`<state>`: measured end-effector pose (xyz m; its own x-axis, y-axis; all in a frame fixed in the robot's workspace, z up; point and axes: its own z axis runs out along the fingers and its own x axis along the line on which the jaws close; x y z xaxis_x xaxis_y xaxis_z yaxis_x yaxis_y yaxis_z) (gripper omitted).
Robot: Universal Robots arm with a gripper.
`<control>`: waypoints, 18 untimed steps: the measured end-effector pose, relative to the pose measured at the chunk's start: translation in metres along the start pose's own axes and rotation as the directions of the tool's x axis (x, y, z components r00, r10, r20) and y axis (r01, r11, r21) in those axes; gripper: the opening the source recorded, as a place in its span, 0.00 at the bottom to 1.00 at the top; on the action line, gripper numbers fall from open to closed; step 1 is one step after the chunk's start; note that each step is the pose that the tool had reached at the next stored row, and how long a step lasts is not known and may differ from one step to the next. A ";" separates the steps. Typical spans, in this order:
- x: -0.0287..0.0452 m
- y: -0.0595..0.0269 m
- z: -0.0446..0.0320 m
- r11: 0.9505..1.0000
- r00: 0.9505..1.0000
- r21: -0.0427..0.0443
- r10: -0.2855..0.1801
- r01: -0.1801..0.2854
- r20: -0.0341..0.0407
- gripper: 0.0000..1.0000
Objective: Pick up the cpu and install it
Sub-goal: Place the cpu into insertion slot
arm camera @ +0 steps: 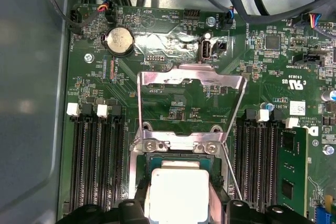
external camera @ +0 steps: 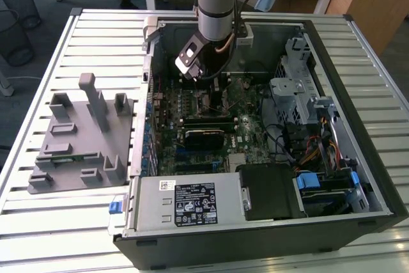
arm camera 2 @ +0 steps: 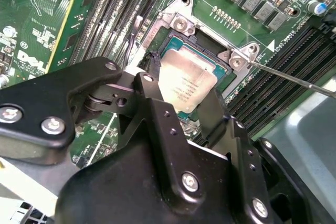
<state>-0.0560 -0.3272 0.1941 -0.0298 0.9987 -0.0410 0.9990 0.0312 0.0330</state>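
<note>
The cpu, a flat square chip with a silvery top, sits low over the open black socket, with its metal frame on the green motherboard. My gripper is shut on it, one black finger against each of two opposite edges. In the first wrist view the cpu looks pale and bright, and the gripper clasps it just below the raised load plate. In the exterior view the gripper reaches down inside the open computer case. Whether the chip rests fully in the socket is hidden.
Black memory slots flank the socket on both sides, with one stick fitted. The thin socket lever juts out beside it. A grey holder plate lies at the exterior view's left. Cables and drive bays crowd the case's right.
</note>
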 end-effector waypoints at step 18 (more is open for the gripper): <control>0.0007 0.0000 -0.0002 1.000 1.000 0.000 0.000 0.000 -0.009 0.60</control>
<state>-0.0560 -0.3265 0.1942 -0.0298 0.9990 -0.0323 0.9990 0.0308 0.0328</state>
